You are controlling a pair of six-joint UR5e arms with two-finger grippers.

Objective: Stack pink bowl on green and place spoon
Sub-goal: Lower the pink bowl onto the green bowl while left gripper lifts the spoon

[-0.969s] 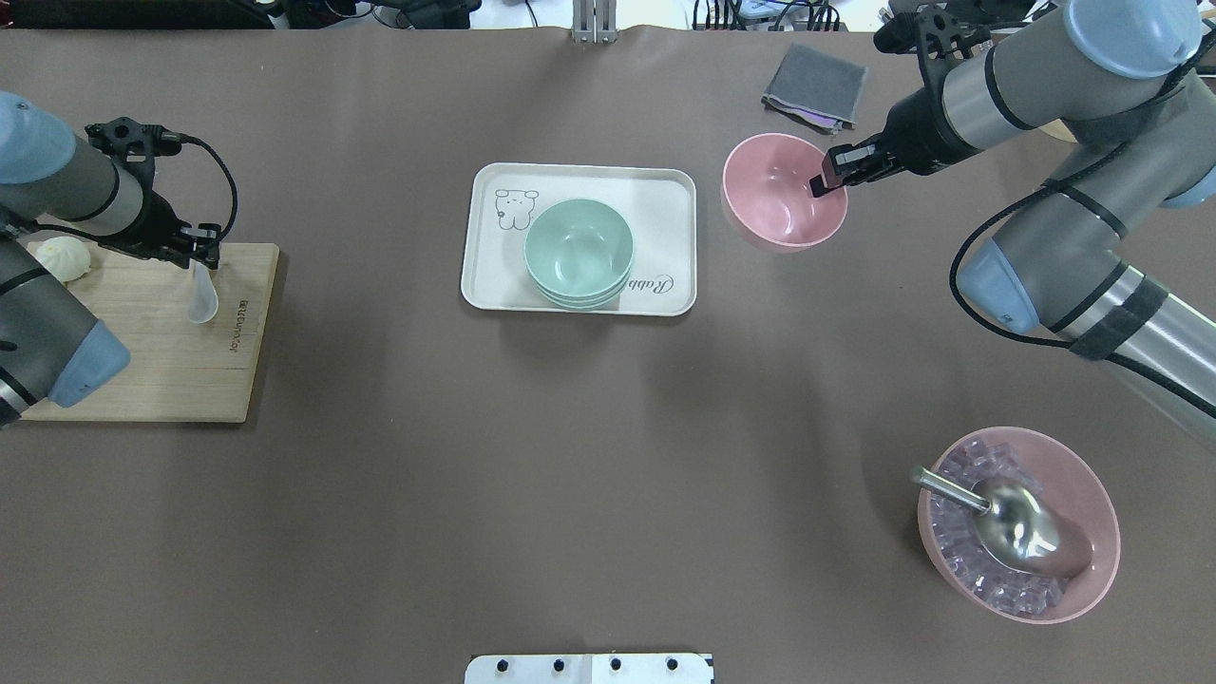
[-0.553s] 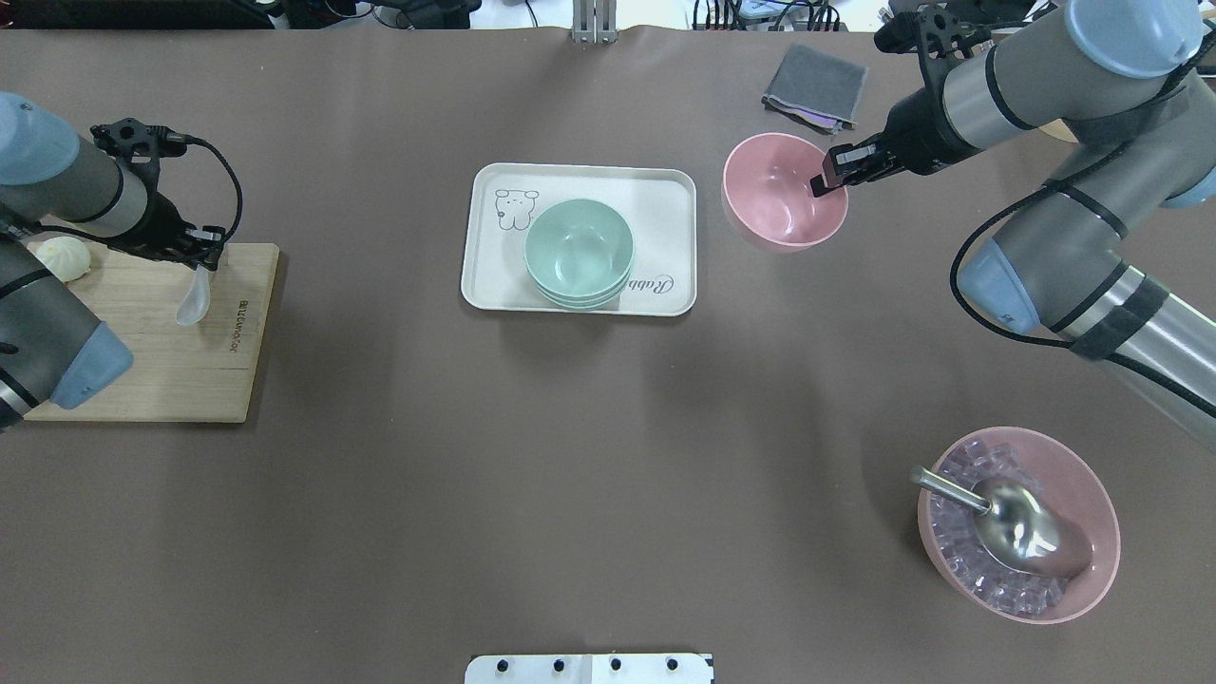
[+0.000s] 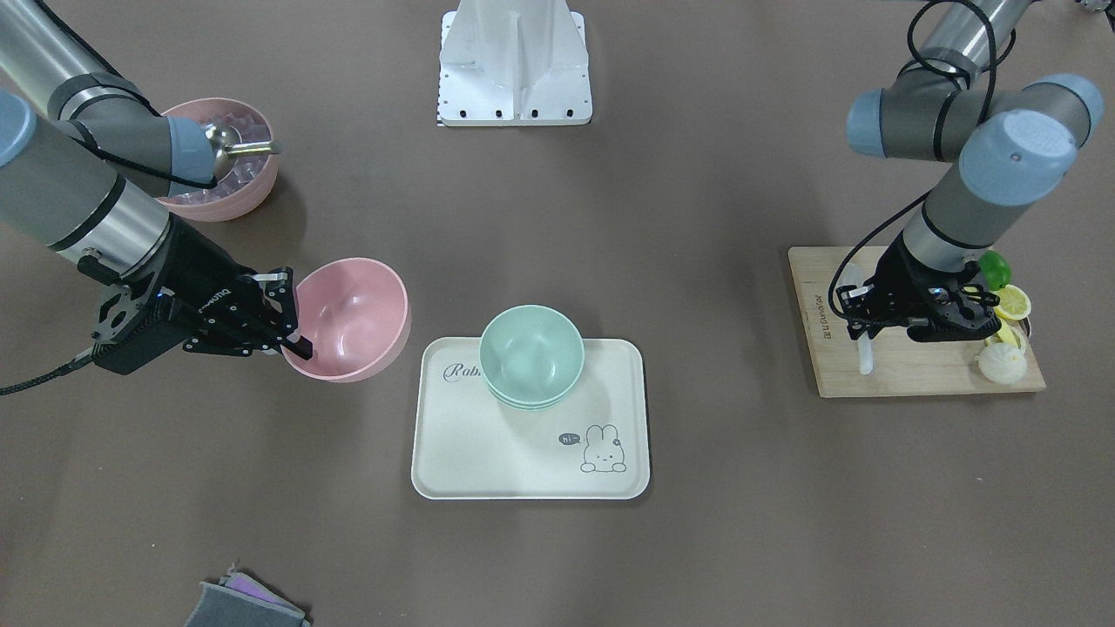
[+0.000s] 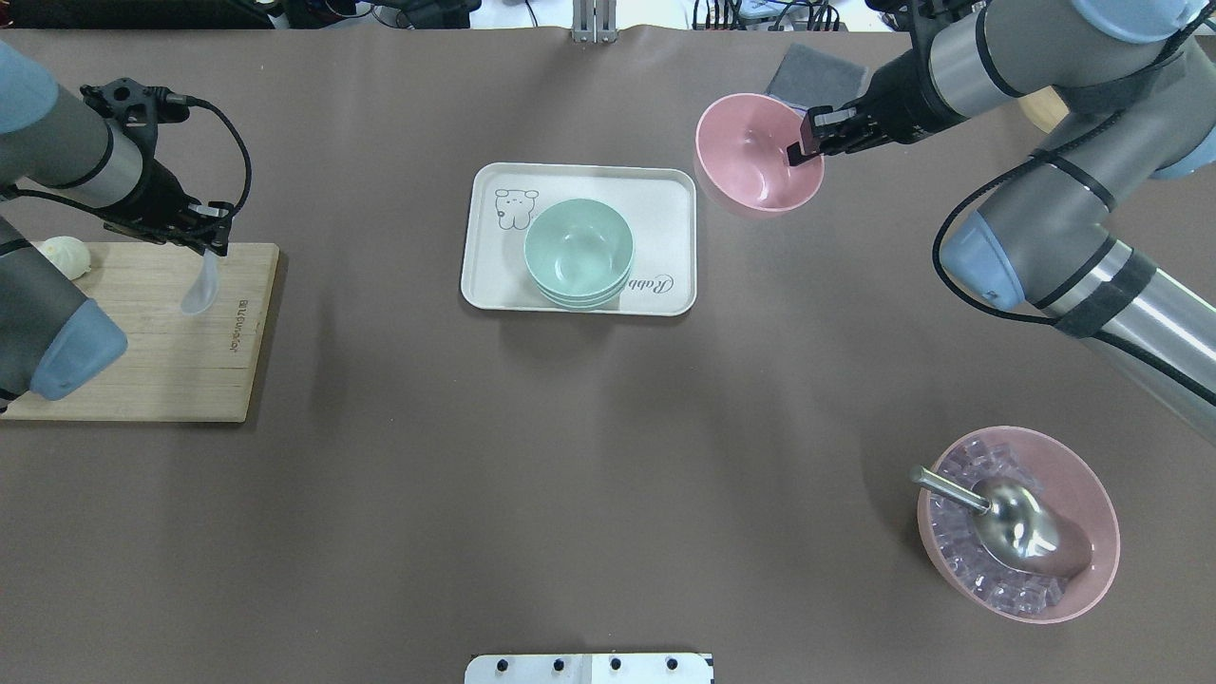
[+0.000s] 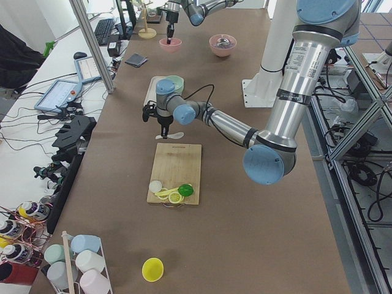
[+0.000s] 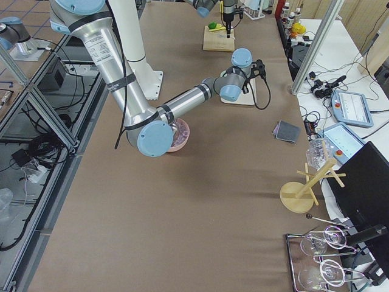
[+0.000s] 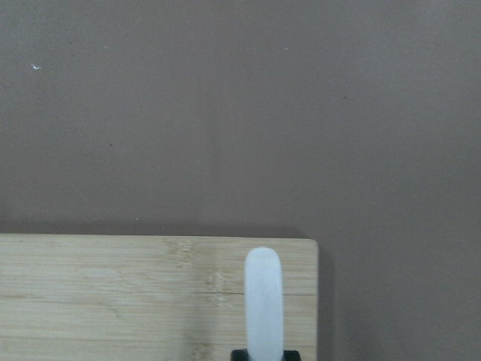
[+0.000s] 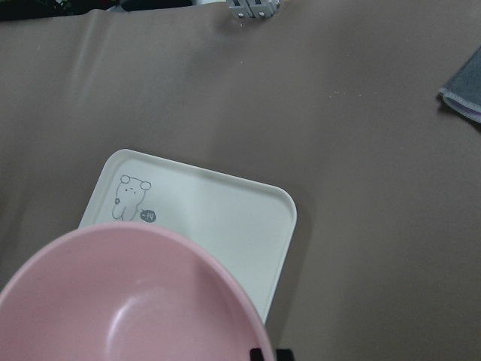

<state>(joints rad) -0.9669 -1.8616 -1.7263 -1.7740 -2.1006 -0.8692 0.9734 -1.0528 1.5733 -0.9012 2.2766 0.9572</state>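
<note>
I see my brown table (image 4: 570,456) with a cluttered bench (image 5: 30,147) running along its far edge. Mid-table toward that edge, the tray (image 4: 670,204) holds empty stacked green bowls (image 4: 579,249). Just right of it, the right gripper (image 4: 803,144) is clamped on the rim of the pink bowl (image 4: 750,166), tilted and empty. By the near right corner, an ice bowl (image 4: 1107,532) holds a scoop (image 4: 1021,532). At the left edge, the left gripper (image 4: 211,247) pinches the spoon (image 4: 199,294) over the board (image 4: 161,370).

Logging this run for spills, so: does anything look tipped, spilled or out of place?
Nothing spilled. The pink bowl is tilted, but only because the right gripper holds it by the rim beside the tray. The spoon hangs from the left gripper over the cutting board; green bowl sits upright.
</note>
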